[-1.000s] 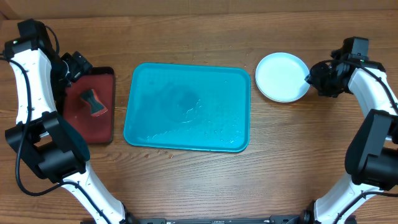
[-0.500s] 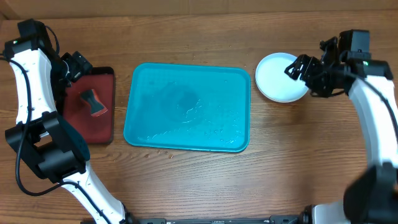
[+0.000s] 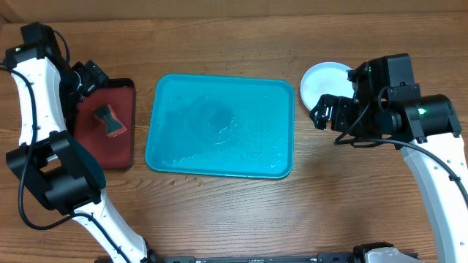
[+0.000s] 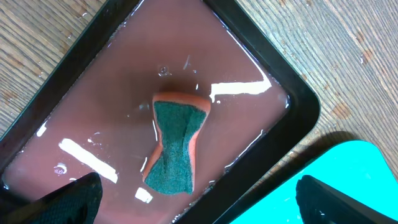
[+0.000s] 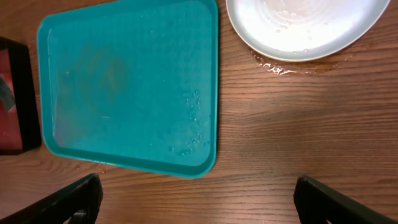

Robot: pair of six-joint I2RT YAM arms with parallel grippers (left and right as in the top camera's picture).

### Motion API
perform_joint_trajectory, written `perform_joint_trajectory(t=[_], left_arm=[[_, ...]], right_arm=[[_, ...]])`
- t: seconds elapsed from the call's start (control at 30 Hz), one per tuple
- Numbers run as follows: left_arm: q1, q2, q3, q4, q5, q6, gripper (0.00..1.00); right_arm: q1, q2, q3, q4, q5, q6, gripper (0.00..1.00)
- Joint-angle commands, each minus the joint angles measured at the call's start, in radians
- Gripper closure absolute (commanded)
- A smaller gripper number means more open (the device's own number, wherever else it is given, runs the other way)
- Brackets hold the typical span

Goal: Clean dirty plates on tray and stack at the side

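We see the wooden table (image 3: 234,212) carrying the turquoise tray (image 3: 219,95) at its middle, the tray's floor beaded with water. Just to its left lies the dark-red tray (image 3: 110,155), filmed with liquid. A white plate (image 5: 305,25) sits on the wood off the turquoise tray's far right corner, apart from it. Our right gripper (image 5: 199,200) hovers near that plate, fingers spread wide, gripping nothing. Our left gripper (image 4: 199,202) hangs, equally spread, over the sponge (image 4: 177,146) in the dark-red tray.
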State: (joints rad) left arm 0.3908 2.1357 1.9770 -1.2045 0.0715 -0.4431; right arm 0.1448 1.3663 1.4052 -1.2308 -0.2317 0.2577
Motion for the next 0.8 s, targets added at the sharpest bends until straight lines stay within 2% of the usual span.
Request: perform_joint_trajectory(t=[0.0, 0.5, 0.63, 0.77], left_arm=[[0.002, -0.010, 0.006, 0.001, 0.003, 0.001, 0.00], [0.002, -0.010, 0.006, 0.001, 0.003, 0.001, 0.00], [0.002, -0.010, 0.006, 0.001, 0.003, 0.001, 0.00], [0.002, -0.010, 0.006, 0.001, 0.003, 0.001, 0.00]], right_arm=[[0.004, -0.006, 0.003, 0.001, 0.014, -0.002, 0.00], [-0.005, -0.022, -0.003, -0.036, 0.020, 0.000, 0.00], [-0.005, -0.084, -0.046, -0.012, 0.022, 0.000, 0.00], [-0.005, -0.232, -0.193, 0.123, 0.022, 0.001, 0.00]])
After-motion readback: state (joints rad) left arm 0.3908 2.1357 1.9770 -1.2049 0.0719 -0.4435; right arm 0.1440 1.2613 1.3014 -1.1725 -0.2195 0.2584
